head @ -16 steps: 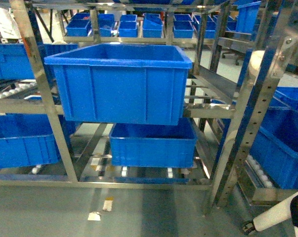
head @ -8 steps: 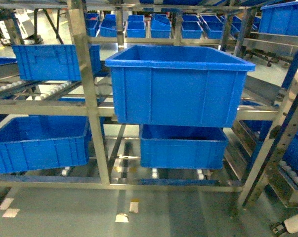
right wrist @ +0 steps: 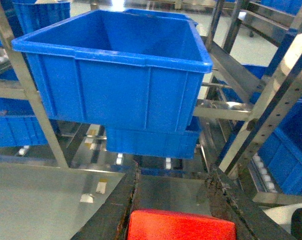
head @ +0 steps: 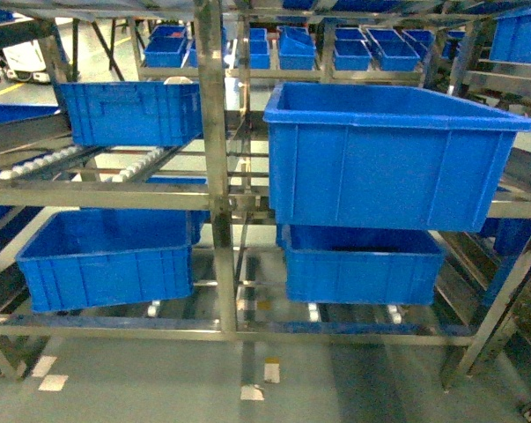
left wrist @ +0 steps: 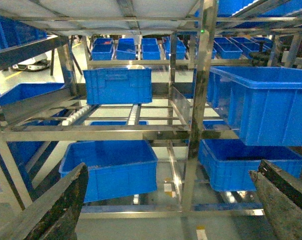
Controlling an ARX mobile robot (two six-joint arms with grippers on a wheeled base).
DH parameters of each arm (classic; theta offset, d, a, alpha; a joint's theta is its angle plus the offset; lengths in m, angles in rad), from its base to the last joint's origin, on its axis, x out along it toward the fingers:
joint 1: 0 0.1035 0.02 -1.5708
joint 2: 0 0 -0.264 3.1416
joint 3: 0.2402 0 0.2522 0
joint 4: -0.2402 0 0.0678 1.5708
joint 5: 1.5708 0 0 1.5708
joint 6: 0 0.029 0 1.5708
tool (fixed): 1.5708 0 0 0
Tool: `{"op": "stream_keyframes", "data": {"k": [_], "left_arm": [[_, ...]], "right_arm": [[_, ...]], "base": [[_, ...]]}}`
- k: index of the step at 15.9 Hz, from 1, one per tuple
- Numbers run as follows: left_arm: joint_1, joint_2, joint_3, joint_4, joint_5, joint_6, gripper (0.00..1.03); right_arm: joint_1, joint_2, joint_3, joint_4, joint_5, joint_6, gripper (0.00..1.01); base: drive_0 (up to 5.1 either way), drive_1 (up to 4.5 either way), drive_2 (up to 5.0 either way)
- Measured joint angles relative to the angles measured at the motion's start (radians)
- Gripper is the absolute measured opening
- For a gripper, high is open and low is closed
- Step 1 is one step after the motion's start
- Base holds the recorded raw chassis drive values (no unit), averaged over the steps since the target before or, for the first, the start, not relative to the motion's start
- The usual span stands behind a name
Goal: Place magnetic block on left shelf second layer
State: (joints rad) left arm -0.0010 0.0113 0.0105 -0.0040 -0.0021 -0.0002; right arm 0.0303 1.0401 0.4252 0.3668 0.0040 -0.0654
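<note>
The head view has swung left across the racks: the big bin (head: 393,163) that sat mid-frame a second ago now sits right of centre, and the left bay has come into sight, with its own upright post (head: 214,167) near the middle. The white arm piece seen low at the right edge has gone out of frame. I read this as the base turning toward the left shelf, so the approach is under way and the placing has not begun.

The block (right wrist: 182,226) is red and sits at the bottom of the right wrist view, clamped between the right gripper (right wrist: 178,220) jaws, which are closed onto its sides. It is well apart from any shelf. The left gripper (left wrist: 168,210) jaws stand wide apart and hold nothing.

Counts, from all the views: one block, two grippers. In the left bay, one bin (head: 129,112) on the second layer's roller rails (head: 115,163) and one lower bin (head: 106,260) beneath it. In the right bay, one big bin above and one bin (head: 362,264) below. Further back, a row of small bins (head: 296,48) stands on a far rack; I make out at least five, but the posts hide some.
</note>
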Motion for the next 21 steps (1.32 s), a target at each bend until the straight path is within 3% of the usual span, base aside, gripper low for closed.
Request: {"op": "stream_keyframes", "data": {"k": [21], "left_arm": [[0.0, 0.0, 0.0, -0.005, 0.001, 0.0, 0.98]], "right_arm": [[0.001, 0.002, 0.0, 0.006, -0.001, 0.0, 0.34]], "base": [[-0.1, 4.02, -4.3]]}}
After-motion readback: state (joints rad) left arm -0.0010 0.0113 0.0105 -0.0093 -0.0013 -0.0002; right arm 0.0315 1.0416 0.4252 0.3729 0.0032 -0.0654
